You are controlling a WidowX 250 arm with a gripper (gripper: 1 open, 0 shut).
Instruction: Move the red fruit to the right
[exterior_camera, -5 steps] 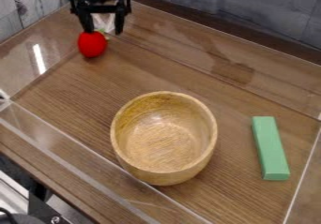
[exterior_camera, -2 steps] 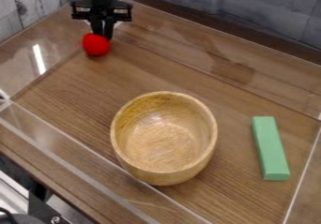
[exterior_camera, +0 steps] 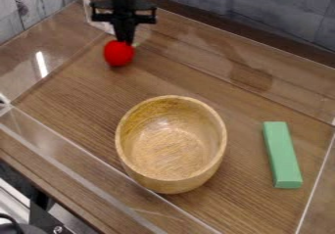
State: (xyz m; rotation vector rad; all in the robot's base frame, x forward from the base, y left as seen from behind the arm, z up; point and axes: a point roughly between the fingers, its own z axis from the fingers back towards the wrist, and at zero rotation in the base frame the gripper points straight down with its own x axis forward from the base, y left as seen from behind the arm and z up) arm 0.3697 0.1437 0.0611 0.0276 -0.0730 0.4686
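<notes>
One red fruit (exterior_camera: 119, 54), one wooden bowl (exterior_camera: 171, 144), one green block (exterior_camera: 281, 155), one robot arm (exterior_camera: 127, 1).

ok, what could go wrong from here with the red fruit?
The gripper seems to hold the red fruit only near its top, with most of it hanging below, so it might slip out or swing. If the move drifts toward the camera while the fruit is low, it could bump the rim of the wooden bowl.

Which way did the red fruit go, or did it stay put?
Yes, it moved: the red fruit went right in the picture, closer to being straight above the wooden bowl.
</notes>
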